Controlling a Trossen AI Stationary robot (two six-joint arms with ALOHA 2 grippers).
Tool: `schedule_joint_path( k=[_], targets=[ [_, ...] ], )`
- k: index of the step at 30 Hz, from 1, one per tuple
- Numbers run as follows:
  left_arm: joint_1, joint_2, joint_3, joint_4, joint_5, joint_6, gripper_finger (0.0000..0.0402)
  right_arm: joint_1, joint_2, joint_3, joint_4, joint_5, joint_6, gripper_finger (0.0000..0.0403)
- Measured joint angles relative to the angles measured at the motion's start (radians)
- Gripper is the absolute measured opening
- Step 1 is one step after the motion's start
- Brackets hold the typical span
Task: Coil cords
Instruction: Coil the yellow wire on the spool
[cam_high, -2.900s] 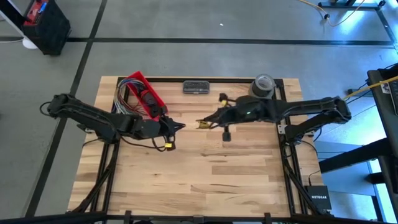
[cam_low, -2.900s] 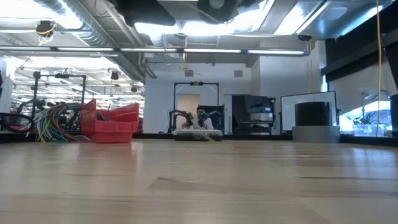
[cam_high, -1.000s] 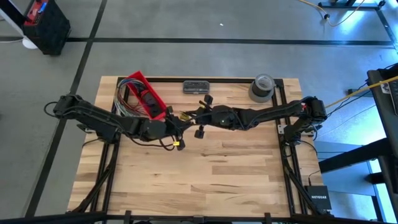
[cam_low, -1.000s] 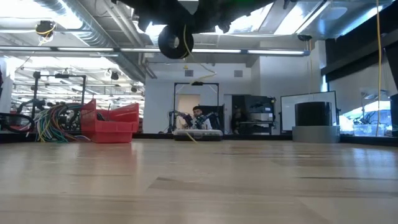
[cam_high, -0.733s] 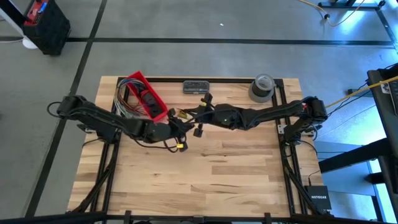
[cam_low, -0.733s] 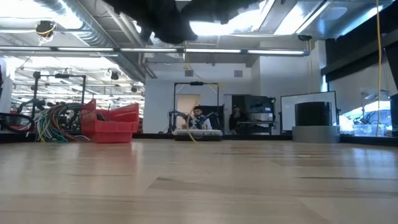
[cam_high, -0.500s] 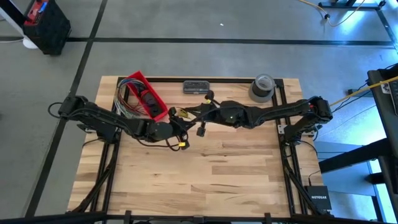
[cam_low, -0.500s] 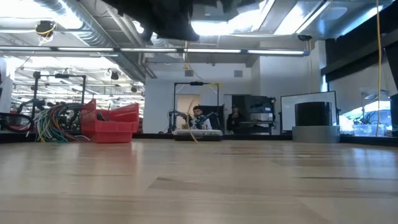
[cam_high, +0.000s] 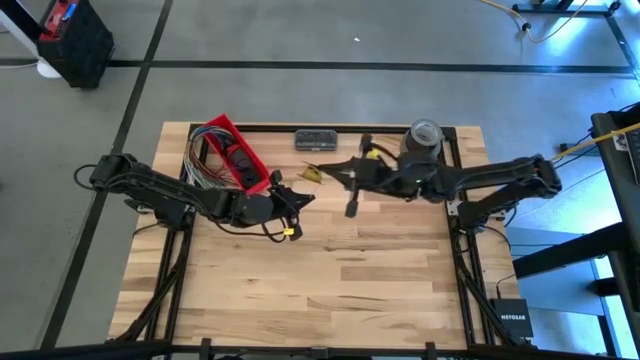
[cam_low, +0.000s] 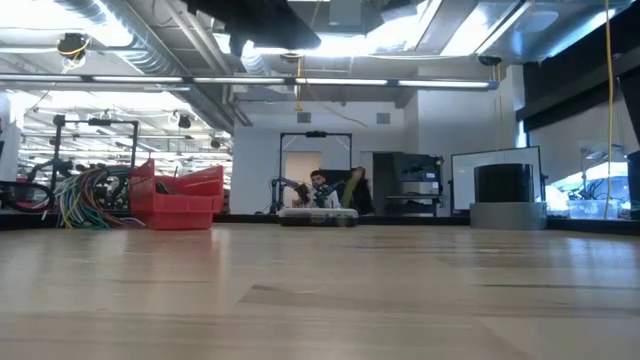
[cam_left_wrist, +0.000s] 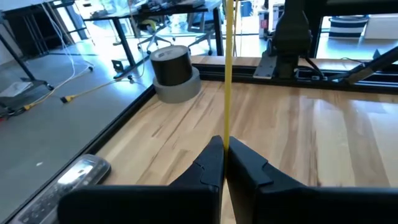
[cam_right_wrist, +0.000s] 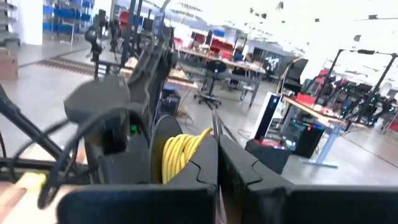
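Note:
The cord is thin and yellow. In the left wrist view it runs as one straight taut line (cam_left_wrist: 227, 68) away from my left gripper (cam_left_wrist: 224, 152), which is shut on it. In the high view my left gripper (cam_high: 303, 194) is near the table's middle, beside the red bin. My right gripper (cam_high: 324, 173) is just beyond it toward the far right and is also shut. A small coil of the cord (cam_high: 312, 175) sits at its tips, and it shows beside the fingers in the right wrist view (cam_right_wrist: 183, 152). Both grippers are above the table. My left gripper pinches the cord (cam_left_wrist: 226, 138) between its two fingertips, one single strand. The cord leaves the tips straight and taut, clear of the table. My right gripper is shut with the coil's windings (cam_right_wrist: 186, 149) right against one finger (cam_right_wrist: 202, 163). The fingers themselves hide the place of contact.
A red bin (cam_high: 235, 152) with a bundle of multicoloured wires (cam_high: 203, 158) stands at the far left. A dark flat device (cam_high: 315, 140) and a grey tape roll (cam_high: 423, 140) lie along the far edge. The table's near half (cam_high: 330, 280) is bare wood.
My right gripper has drawn back from my left gripper toward the table's right and far edges, carrying the yellow coil with it. The two grippers now stand a little apart. My left gripper has stayed about where it was.

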Motion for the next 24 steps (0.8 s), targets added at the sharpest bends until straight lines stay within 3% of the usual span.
schedule_joint_path(
  k=[9,14,19,24],
  targets=[
    [0.000,0.002,-0.004,-0.014,-0.001,0.025,0.0005,0.005,-0.088,0.001,-0.075,-0.003,-0.001,0.0003],
    [0.000,-0.029,-0.008,-0.072,-0.076,0.061,0.0005,0.012,-0.093,0.004,-0.185,-0.087,0.021,0.0003],
    [0.004,-0.113,-0.011,-0.155,-0.130,0.078,0.0005,0.019,-0.075,0.013,-0.313,-0.152,0.036,0.0003],
    [0.006,-0.227,-0.012,-0.232,-0.136,0.072,0.0005,0.017,-0.029,0.012,-0.440,-0.123,0.042,0.0003]
  ],
)
